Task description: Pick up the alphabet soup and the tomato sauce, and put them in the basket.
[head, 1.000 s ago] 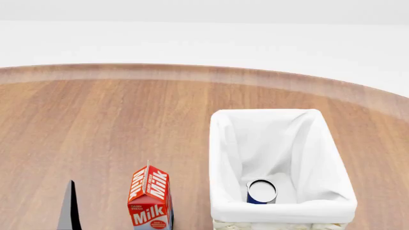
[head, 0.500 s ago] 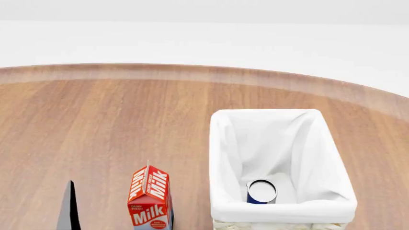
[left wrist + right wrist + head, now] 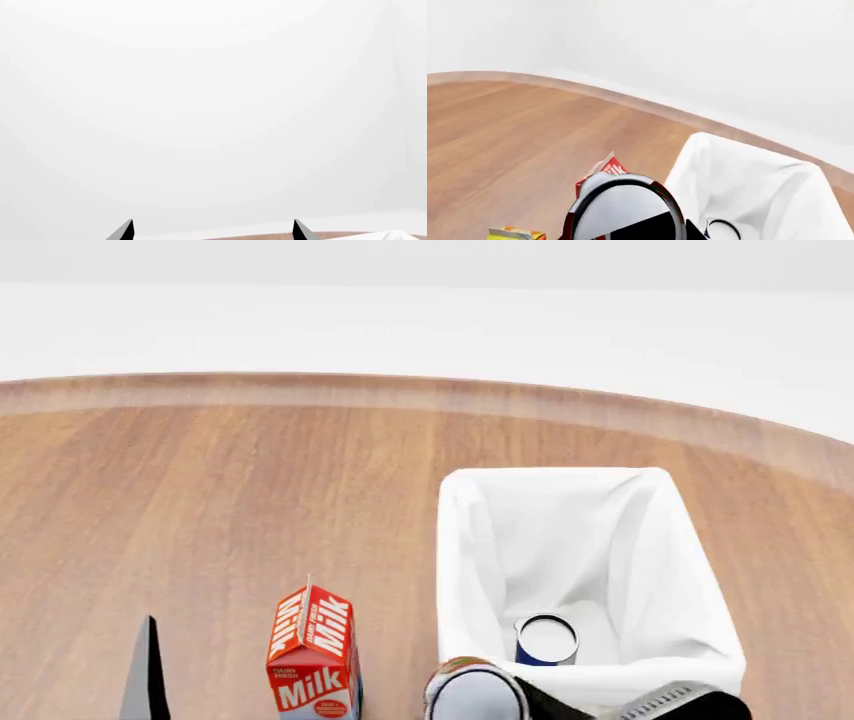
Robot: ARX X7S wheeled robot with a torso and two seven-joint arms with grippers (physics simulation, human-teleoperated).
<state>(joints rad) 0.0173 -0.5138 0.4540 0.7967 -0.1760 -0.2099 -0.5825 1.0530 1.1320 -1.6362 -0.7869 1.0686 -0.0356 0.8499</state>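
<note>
The basket [image 3: 461,540] with its white liner stands on the wooden table at the right, also seen in the right wrist view [image 3: 760,175]. The alphabet soup [image 3: 546,640] stands upright inside it near the front; only its rim [image 3: 720,226] shows in the right wrist view. My right gripper [image 3: 534,706] is shut on the tomato sauce [image 3: 477,695], held at the basket's near left corner. The red-labelled can with its silvery top [image 3: 620,202] shows at the bottom of the right wrist view. My left gripper [image 3: 212,231] is open and holds nothing; one of its fingertips [image 3: 144,670] shows at the lower left.
A red milk carton [image 3: 314,655] stands upright just left of the basket, behind the held can [image 3: 608,167]. A yellow-orange box [image 3: 517,233] lies near it. The table's curved far edge [image 3: 400,390] runs across the back.
My right gripper has come up into the head view with the tomato sauce, at the basket's near left corner. The left fingertip, milk carton and soup can have stayed put.
</note>
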